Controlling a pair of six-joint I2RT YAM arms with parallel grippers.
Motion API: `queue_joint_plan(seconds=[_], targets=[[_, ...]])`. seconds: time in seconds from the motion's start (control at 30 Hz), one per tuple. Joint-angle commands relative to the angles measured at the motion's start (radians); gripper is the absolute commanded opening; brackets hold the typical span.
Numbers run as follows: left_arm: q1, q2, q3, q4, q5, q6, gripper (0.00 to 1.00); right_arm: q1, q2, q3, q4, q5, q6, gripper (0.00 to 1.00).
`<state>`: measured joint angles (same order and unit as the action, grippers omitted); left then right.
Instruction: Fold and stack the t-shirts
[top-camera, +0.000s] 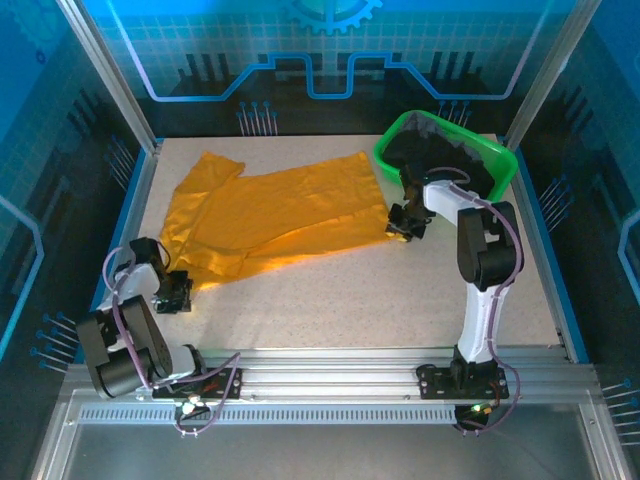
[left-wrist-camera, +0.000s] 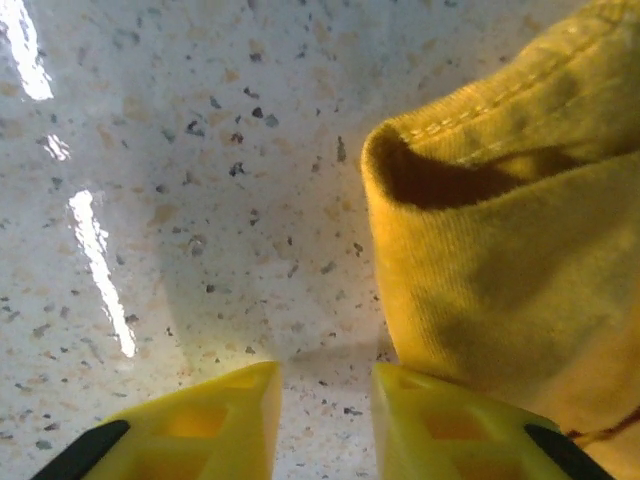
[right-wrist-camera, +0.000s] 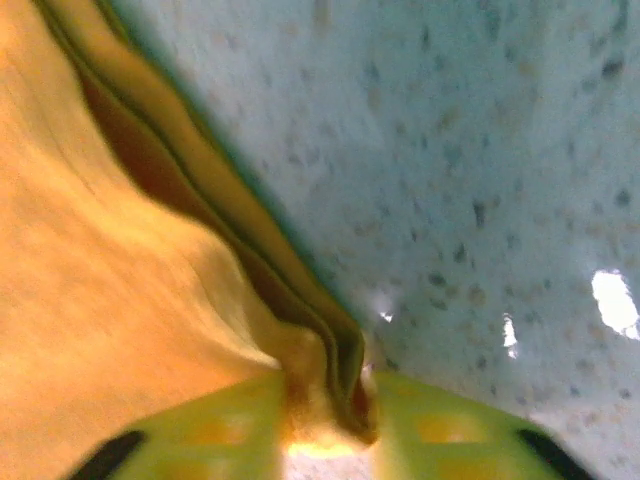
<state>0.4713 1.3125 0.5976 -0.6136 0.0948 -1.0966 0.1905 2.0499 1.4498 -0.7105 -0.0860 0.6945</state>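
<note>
The orange-yellow t-shirt (top-camera: 270, 215) lies spread across the back left of the table, with one sleeve towards the far left. My right gripper (top-camera: 400, 228) is at its near right corner. In the right wrist view the gripper (right-wrist-camera: 325, 400) is closing on a bunched fold of the shirt's hem (right-wrist-camera: 100, 280). My left gripper (top-camera: 178, 292) sits low at the shirt's near left corner. It is open (left-wrist-camera: 325, 385), with bare tabletop between its fingers and the stitched shirt edge (left-wrist-camera: 520, 260) just beside the right finger. Black t-shirts (top-camera: 440, 155) lie heaped in the basket.
A green mesh basket (top-camera: 507, 160) stands at the back right corner, just behind the right arm. The speckled tabletop (top-camera: 350, 300) is bare in front of the shirt. Blue rails and metal posts border the table.
</note>
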Motion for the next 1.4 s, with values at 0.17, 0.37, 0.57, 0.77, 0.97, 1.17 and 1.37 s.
queue_joint_plan(seconds=[0.17,0.37,0.57,0.77,0.97,1.17,1.37], targets=[[0.013,0.023,0.027,-0.033,-0.042,0.057,0.16,-0.011,-0.006,0.011,-0.050,0.100,0.026,0.00],[0.011,-0.096,0.029,-0.068,-0.013,0.040,0.25,-0.010,-0.076,-0.056,-0.053,0.101,0.036,0.00],[-0.028,-0.181,0.049,-0.182,-0.027,-0.001,0.54,-0.011,-0.121,-0.097,-0.073,0.112,0.038,0.00],[-0.028,-0.120,0.022,-0.106,0.011,-0.005,0.56,-0.008,-0.139,-0.128,-0.073,0.098,0.040,0.00],[-0.030,-0.019,0.001,0.048,0.043,-0.009,0.55,0.003,-0.146,-0.148,-0.066,0.086,0.041,0.00],[-0.034,0.092,0.017,0.125,0.033,0.011,0.30,0.010,-0.158,-0.169,-0.059,0.083,0.040,0.00],[-0.016,0.023,0.034,0.023,-0.091,0.047,0.00,0.021,-0.186,-0.206,-0.065,0.083,0.032,0.00]])
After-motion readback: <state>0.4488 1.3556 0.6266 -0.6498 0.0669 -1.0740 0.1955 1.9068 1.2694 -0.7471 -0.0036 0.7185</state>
